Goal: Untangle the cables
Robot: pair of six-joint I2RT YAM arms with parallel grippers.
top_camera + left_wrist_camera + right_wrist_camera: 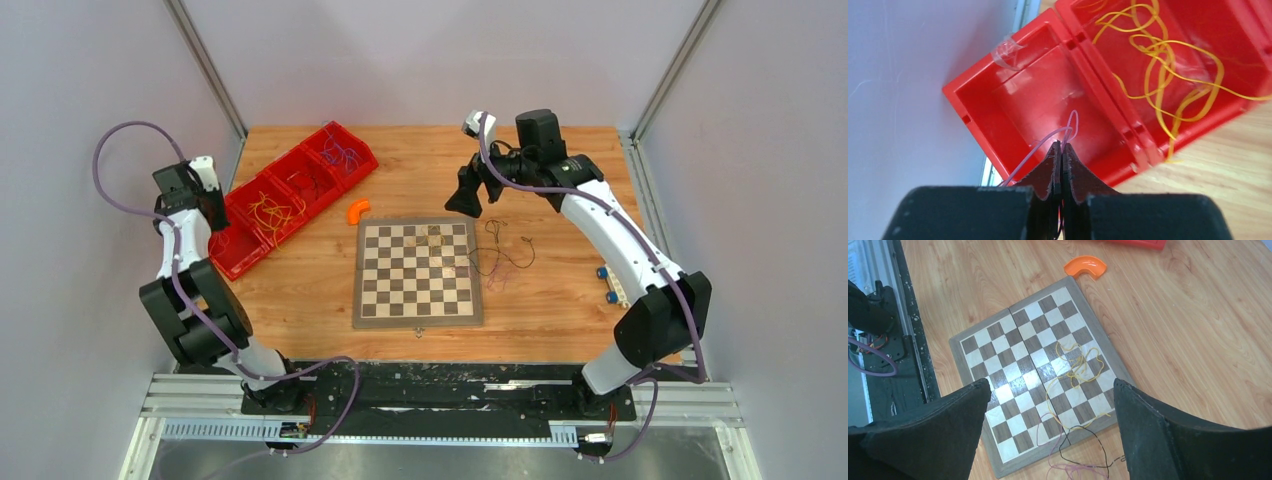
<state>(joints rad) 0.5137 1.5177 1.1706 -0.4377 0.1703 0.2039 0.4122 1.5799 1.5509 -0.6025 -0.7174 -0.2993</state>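
My left gripper (pixel 1061 146) is shut on a thin pale purple cable (pixel 1040 145), held over the bare end compartment of the red bin (pixel 978 107). Beside it, the adjoining compartment holds a heap of yellow cables (pixel 1158 55). Over the far right of the chessboard (pixel 998 345) my right gripper (pixel 1050 382) hangs open, gripping nothing. Below it a yellow cable (pixel 1075 365) lies on the board's squares. It is tangled with a black cable (pixel 1083 432) and a purple cable (pixel 1073 469) that trail onto the wood. From above, the tangle (pixel 500 255) runs off the right side of the board.
The red bin (pixel 245 255) runs diagonally along the back left, with black cables (pixel 303 180) and purple cables (pixel 347 155) in further compartments. An orange curved piece (pixel 357 210) lies behind the chessboard. A small blue-and-white part (pixel 611 283) rests by the right arm.
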